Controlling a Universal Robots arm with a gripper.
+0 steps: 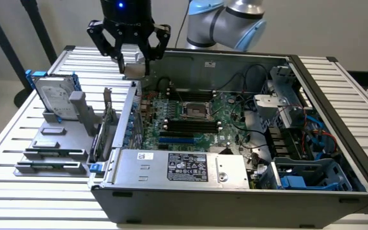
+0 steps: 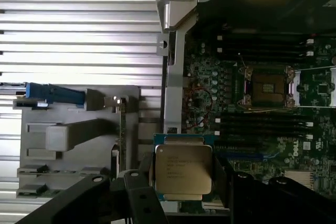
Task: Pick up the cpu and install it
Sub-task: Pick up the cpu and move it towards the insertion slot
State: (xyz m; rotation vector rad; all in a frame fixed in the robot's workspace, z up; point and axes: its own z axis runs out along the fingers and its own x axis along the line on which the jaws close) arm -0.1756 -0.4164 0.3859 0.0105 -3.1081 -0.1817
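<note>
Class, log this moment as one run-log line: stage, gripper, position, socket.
stage: cpu held, not yet installed | gripper: shut on cpu | position: above case edge | socket: empty

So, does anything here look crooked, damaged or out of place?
Nothing stands out. The cpu sits square and flat in the gripper, clamped by two opposite edges, and the socket looks open and empty.

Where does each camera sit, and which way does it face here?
Exterior view: off the arm, looking down into the open grey computer case; black gripper and blue-grey arm show.
Wrist view: on the wrist, looking down past its fingers at the small silver-grey square cpu they grip.
Both share gripper, cpu and green motherboard.
</note>
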